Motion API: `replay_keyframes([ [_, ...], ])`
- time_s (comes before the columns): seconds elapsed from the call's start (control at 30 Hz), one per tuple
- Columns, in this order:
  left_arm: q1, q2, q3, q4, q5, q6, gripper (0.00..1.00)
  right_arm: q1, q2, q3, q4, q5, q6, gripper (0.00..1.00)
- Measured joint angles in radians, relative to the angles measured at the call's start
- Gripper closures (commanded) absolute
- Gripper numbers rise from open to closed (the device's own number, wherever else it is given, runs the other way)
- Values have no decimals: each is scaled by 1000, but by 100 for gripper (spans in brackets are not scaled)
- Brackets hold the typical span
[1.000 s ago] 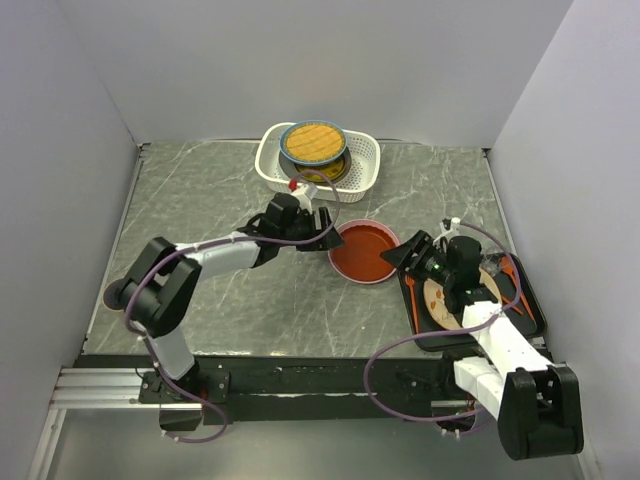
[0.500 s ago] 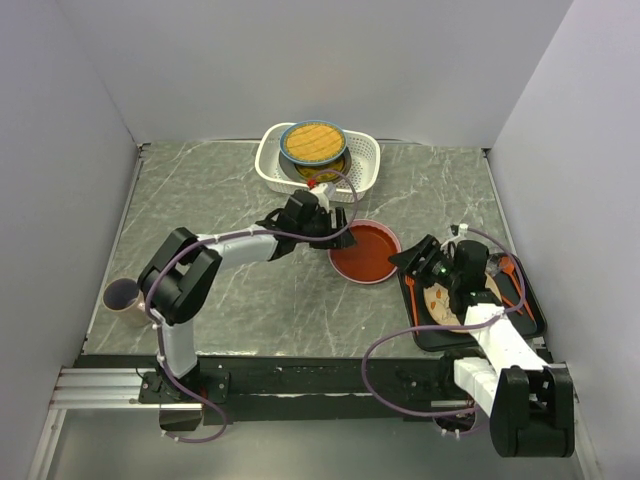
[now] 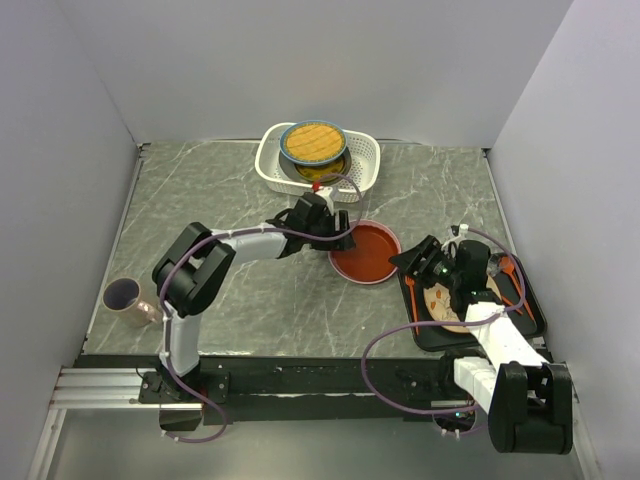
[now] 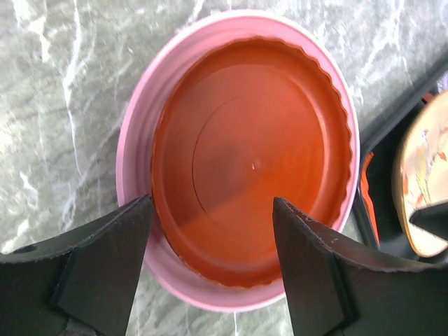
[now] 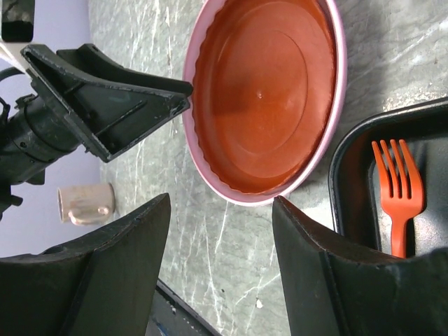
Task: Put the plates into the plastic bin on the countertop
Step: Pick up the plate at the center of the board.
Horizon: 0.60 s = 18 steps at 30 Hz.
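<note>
Reaching in now: my left gripper [image 3: 340, 237] has come down and a little to the right over the last second, at the rim of the red plate [image 3: 365, 250]. With that elbow swung away, a mug [image 3: 122, 296] has come into sight far out to my left. My right gripper [image 3: 410, 258] has drawn back a touch toward its base, and in the last half second it has barely moved. None of the plates has shifted.

My left jaws stand wide and empty. The red plate sits nested in a pink plate [image 4: 136, 140] straight ahead, its near rim between my two fingers. I cannot tell whether a tip touches that rim.

My right jaws are spread wide too, holding nothing. The same nested pair lies just ahead of them, with my left fingers at its far side.

Beyond my left jaws sits the plastic bin [image 3: 367, 160], with a straw plate [image 3: 312, 141] on a blue plate [image 3: 284, 140] inside it. Behind my right jaws a tan patterned plate [image 3: 445, 300] lies on the black tray [image 3: 530, 320], an orange fork [image 5: 395, 189] beside it.

All of this rests on the dark, white-veined countertop [image 3: 220, 190], closed in by plain pale walls [image 3: 300, 60].
</note>
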Motion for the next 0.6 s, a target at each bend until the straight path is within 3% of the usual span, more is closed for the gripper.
replay_keyframes([
  [0.2,-18,36,45,-24,-50,10,27,-3,0,0,0,-6,-7,33],
  [0.33,-34,56,70,-44,-76,14,35,-10,0,0,0,-7,-8,33],
  [0.5,-43,76,75,-56,-100,23,57,-19,-2,-4,-2,-10,-11,33],
  [0.6,-43,88,76,-60,-108,23,78,-24,-4,-4,-1,-11,-11,33],
])
